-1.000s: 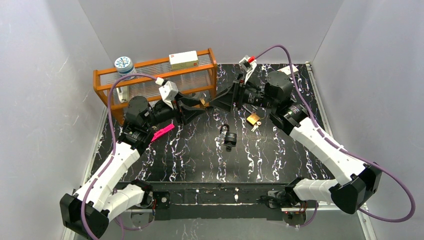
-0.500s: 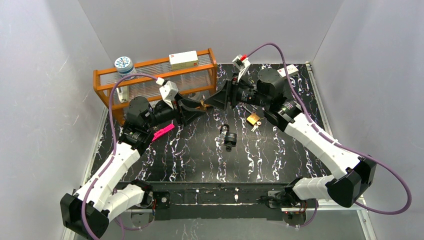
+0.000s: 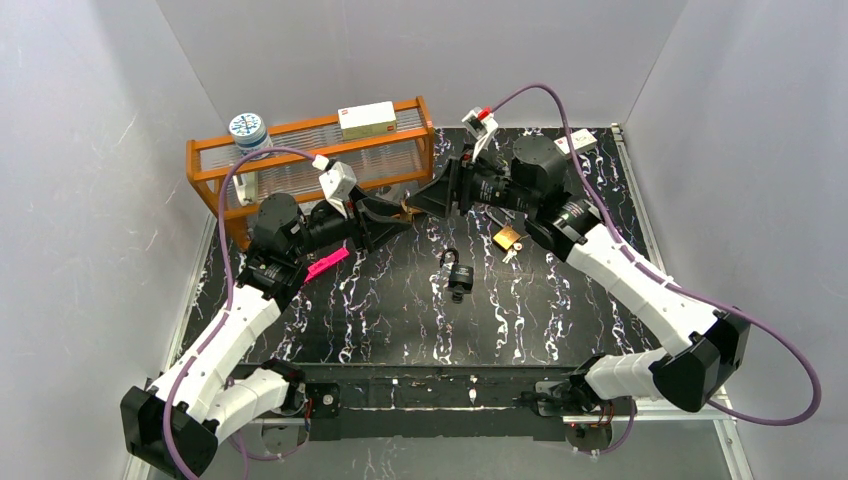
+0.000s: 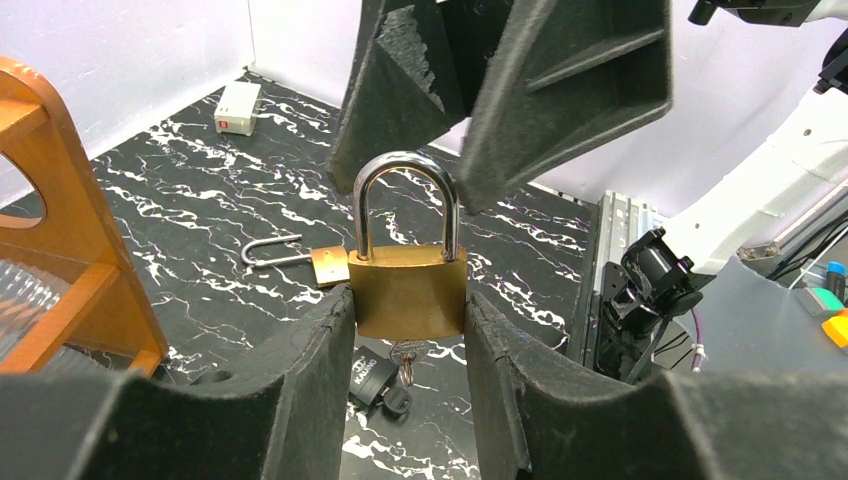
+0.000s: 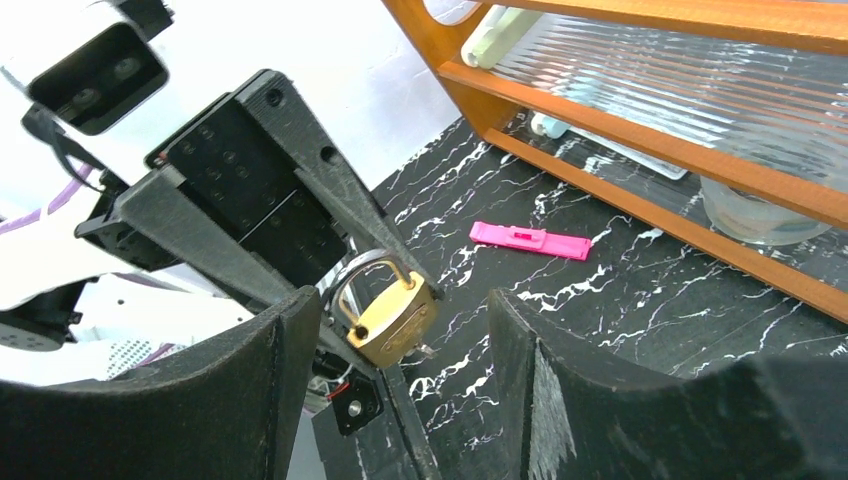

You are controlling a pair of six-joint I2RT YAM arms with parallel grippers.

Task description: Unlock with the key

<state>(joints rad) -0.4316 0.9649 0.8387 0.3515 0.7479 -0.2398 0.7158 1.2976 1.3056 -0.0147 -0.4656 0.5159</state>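
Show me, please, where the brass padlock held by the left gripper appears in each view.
Top external: padlock centre back, by the orange rack's right end.
Left wrist: padlock dead centre.
Right wrist: padlock lower centre-left.
Shared landmark: the orange rack.

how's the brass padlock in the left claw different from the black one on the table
The brass padlock is gold-coloured; the black padlock is dark. The brass padlock stands upright, gripped in the left claw above the table; the black padlock lies loose on the table, touched by neither claw. Both have a curved shackle.
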